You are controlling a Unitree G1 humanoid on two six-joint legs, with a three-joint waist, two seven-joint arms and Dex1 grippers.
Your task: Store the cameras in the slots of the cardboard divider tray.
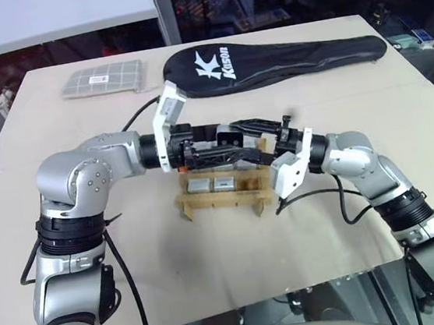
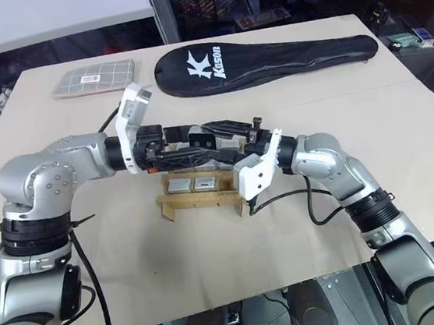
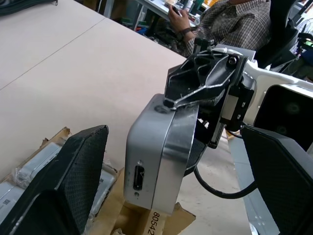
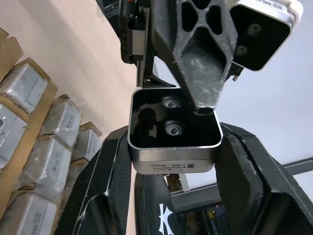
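Both grippers meet above the cardboard divider tray: right gripper clamped on a silver camera, left gripper spread wide around it; wrapped cameras fill slots below.

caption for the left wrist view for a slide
Right end effector holds a silver camera between the open left end effector's fingers.

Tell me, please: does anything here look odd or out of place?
Nothing looks spilled or damaged. One camera is held above the cardboard divider tray by the right gripper, between the open left gripper fingers.
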